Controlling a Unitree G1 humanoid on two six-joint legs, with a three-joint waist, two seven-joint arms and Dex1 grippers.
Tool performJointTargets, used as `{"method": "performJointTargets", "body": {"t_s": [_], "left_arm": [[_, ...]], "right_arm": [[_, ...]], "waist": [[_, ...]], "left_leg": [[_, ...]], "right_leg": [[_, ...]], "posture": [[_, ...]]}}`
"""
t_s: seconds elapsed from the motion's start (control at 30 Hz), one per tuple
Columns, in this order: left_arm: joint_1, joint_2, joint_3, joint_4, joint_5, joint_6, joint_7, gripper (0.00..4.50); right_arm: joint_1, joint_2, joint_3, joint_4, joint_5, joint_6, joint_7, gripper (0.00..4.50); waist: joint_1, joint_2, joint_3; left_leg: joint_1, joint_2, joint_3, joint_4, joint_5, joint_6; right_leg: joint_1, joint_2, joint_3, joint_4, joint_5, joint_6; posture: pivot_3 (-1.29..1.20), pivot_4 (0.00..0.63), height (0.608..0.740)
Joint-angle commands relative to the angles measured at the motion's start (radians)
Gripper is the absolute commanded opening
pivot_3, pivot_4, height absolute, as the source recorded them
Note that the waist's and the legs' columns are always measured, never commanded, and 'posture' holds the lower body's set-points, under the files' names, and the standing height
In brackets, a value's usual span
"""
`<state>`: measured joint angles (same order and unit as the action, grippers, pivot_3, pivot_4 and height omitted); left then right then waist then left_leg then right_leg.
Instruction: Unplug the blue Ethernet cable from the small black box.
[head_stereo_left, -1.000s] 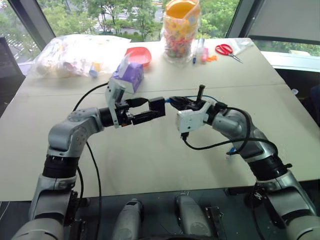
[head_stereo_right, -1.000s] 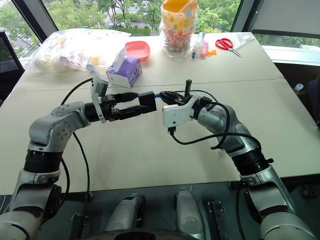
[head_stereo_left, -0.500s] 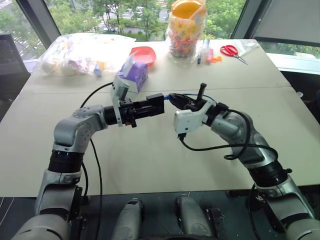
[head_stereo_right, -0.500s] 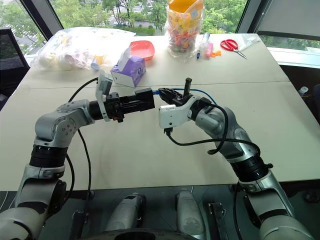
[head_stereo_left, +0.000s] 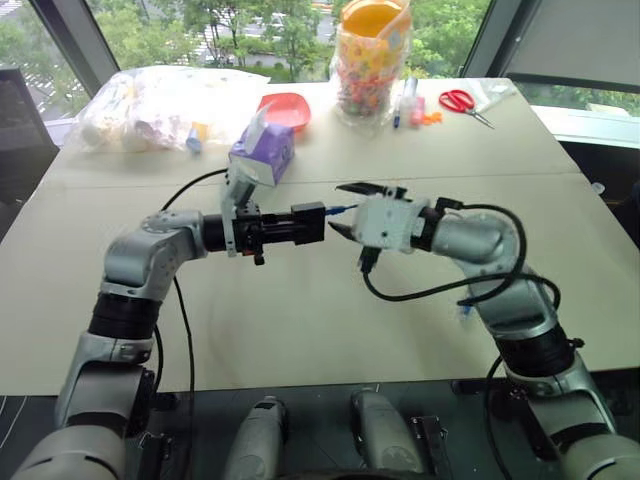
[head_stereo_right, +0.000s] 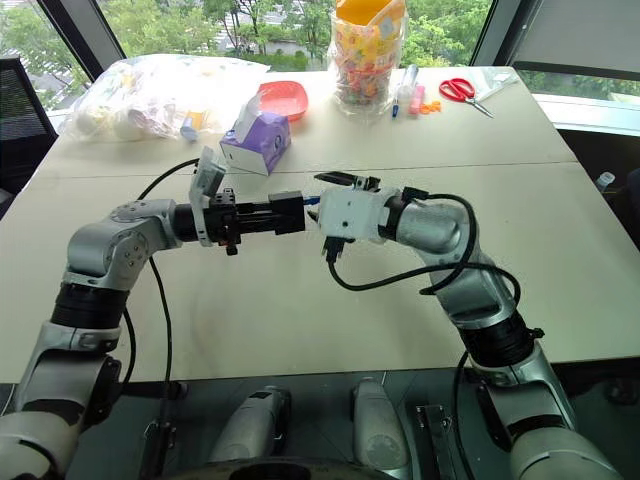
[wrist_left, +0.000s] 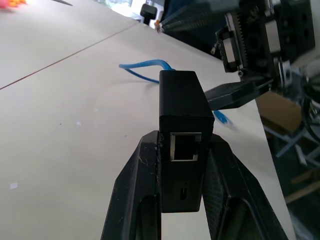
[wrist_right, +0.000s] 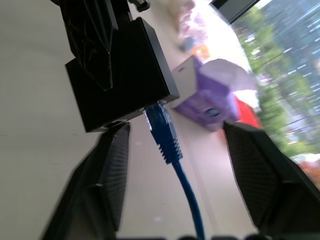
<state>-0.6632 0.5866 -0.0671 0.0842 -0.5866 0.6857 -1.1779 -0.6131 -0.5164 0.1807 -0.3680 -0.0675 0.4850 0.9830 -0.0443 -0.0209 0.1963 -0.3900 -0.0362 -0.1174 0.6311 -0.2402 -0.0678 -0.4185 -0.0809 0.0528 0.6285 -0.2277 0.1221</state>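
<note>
The left gripper's (head_stereo_left: 312, 223) fingers pinch the small black box (wrist_left: 183, 120) above the table (head_stereo_left: 300, 320). The right gripper's (wrist_right: 175, 165) fingers stand spread around the blue Ethernet cable (wrist_right: 167, 140), which is plugged into the box.

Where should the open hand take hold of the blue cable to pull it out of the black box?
Best at the ribbed blue boot just behind the plug, where the cable enters the box. It is stiffer and thicker there than the thin cord. The right gripper already has a finger on each side of it, so closing there and pulling straight away from the box, which the left gripper holds, seems soundest.
</note>
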Motion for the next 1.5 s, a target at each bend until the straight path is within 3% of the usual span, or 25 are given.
{"method": "performJointTargets", "body": {"t_s": [0.03, 0.13, 0.3, 0.5, 0.63, 1.23, 1.33, 1.43, 1.5], "left_arm": [[-0.03, 0.05, 0.005, -0.036, -0.013, -0.031, -0.108, 0.48], [-0.025, 0.081, -0.011, -0.049, 0.009, -0.075, -0.17, 0.48], [-0.009, 0.077, -0.005, -0.069, 0.013, -0.101, -0.17, 0.48], [-0.004, 0.058, -0.012, -0.062, 0.037, -0.14, -0.154, 0.48], [0.002, 0.054, -0.019, -0.055, 0.053, -0.162, -0.157, 0.48], [0.016, 0.075, -0.026, -0.048, 0.084, -0.192, -0.199, 0.48], [0.017, 0.075, -0.025, -0.047, 0.087, -0.193, -0.202, 0.48], [0.02, 0.075, -0.025, -0.049, 0.09, -0.194, -0.205, 0.48], [0.022, 0.075, -0.026, -0.049, 0.091, -0.195, -0.206, 0.48]], "right_arm": [[-0.076, -0.014, -0.07, -0.063, 0.238, 0.293, 0.108, 3.7], [-0.147, -0.02, -0.082, -0.011, 0.375, 0.524, 0.144, 3.7], [-0.2, -0.002, -0.078, 0.045, 0.498, 0.643, 0.129, 3.7], [-0.236, -0.008, -0.049, 0.096, 0.53, 0.629, 0.089, 3.7], [-0.258, -0.012, -0.028, 0.129, 0.542, 0.62, 0.072, 2.34], [-0.282, -0.089, 0.028, 0.144, 0.592, 0.598, 0.102, 2.34], [-0.283, -0.091, 0.032, 0.146, 0.596, 0.594, 0.101, 1.44], [-0.285, -0.091, 0.036, 0.146, 0.6, 0.593, 0.098, 0.04], [-0.287, -0.089, 0.04, 0.148, 0.601, 0.591, 0.097, 0.04]], "waist": [[0.0, 0.0, 0.0], [0.001, 0.0, 0.0], [0.002, 0.0, 0.0], [0.001, 0.0, 0.0], [0.001, 0.0, 0.0], [0.0, 0.0, 0.0], [0.0, 0.0, 0.0], [0.0, 0.0, 0.0], [0.0, 0.0, 0.0]], "left_leg": [[0.0, 0.0, 0.0, 0.0, 0.0, 0.0], [0.0, 0.0, 0.0, 0.0, 0.0, 0.0], [-0.001, 0.0, 0.0, 0.0, 0.0, 0.0], [-0.002, 0.0, 0.0, 0.0, 0.0, 0.0], [-0.002, 0.0, 0.0, 0.0, 0.0, 0.0], [-0.002, 0.0, 0.0, -0.001, 0.0, 0.0], [-0.002, 0.0, 0.0, 0.0, 0.0, 0.0], [-0.002, 0.0, 0.0, -0.001, 0.0, 0.0], [-0.002, 0.0, 0.0, -0.001, 0.0, 0.0]], "right_leg": [[0.0, 0.0, 0.0, 0.0, 0.0, 0.0], [0.0, 0.0, 0.0, 0.0, 0.0, 0.0], [0.0, 0.0, -0.001, 0.0, 0.0, 0.0], [-0.002, 0.0, -0.001, 0.0, 0.0, 0.0], [-0.002, 0.0, -0.001, 0.0, 0.0, 0.0], [-0.003, 0.0, -0.001, 0.0, 0.0, 0.0], [-0.003, 0.0, -0.001, 0.0, 0.0, 0.0], [-0.003, 0.0, -0.001, 0.0, 0.0, 0.0], [-0.003, 0.0, -0.001, 0.0, 0.0, 0.0]], "posture": [[0.0, 0.15, 0.74], [0.0, 0.15, 0.74], [0.0, 0.15, 0.74], [0.0, 0.15, 0.74], [0.0, 0.15, 0.74], [0.0, 0.15, 0.74], [0.0, 0.15, 0.74], [0.0, 0.15, 0.74], [0.0, 0.15, 0.74]]}}
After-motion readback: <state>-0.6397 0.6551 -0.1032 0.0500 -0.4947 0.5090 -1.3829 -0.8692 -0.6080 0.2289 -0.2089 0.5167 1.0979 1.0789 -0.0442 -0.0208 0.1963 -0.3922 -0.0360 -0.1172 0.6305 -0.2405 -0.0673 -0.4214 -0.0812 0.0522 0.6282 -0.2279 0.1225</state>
